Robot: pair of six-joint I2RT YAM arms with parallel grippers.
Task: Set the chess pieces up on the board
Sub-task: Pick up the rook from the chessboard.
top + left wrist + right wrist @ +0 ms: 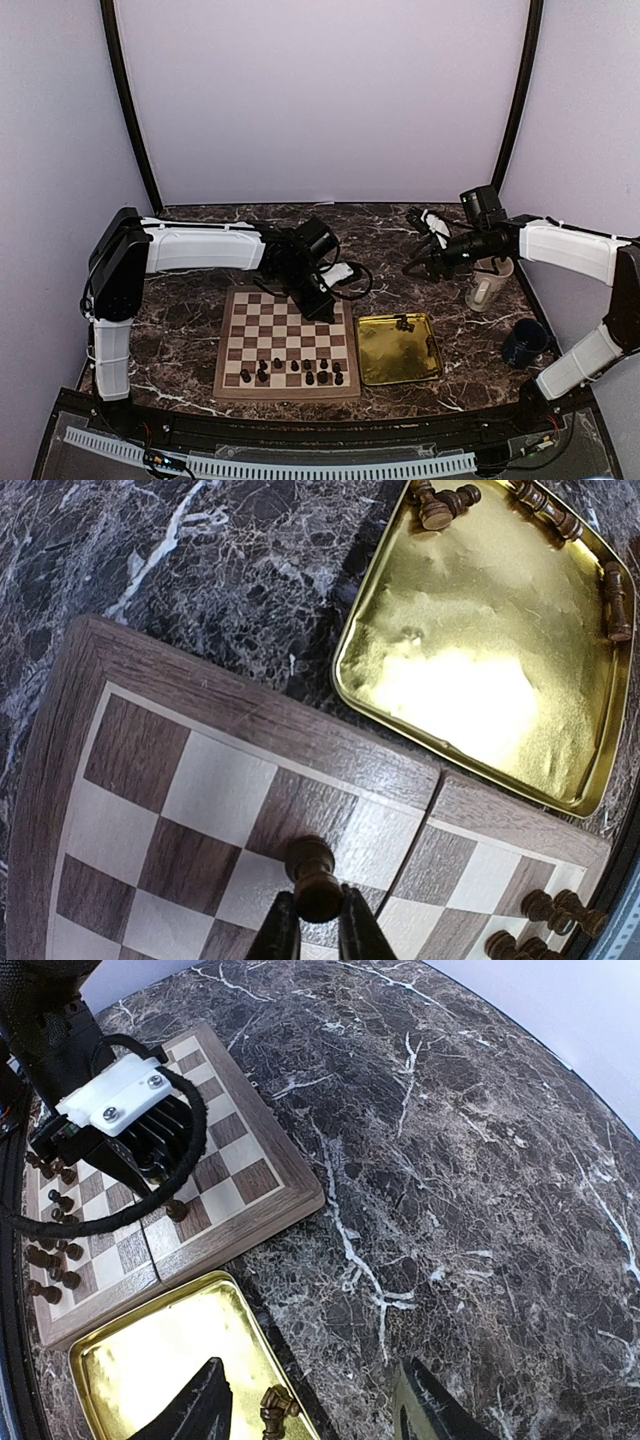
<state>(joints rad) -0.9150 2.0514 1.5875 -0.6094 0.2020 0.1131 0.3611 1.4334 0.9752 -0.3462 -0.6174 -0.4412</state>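
Note:
The board (250,330) lies at the table's middle, with several dark chess pieces (300,370) standing along its near rows. My left gripper (318,920) is shut on one dark piece (313,875), which stands on a square near the board's far right edge (178,1210). In the top view that gripper (322,308) is low over the board's far right corner. Loose pieces (440,505) lie in the gold tray (480,680). My right gripper (310,1410) hangs open above the tray's far corner, over a lying piece (275,1410), with nothing between its fingers.
The gold tray (400,350) sits just right of the board. A white cup (487,285) and a dark blue mug (525,342) stand at the right side. A black cable (190,1110) loops around the left wrist. Dark marble (450,1160) stretches behind the board.

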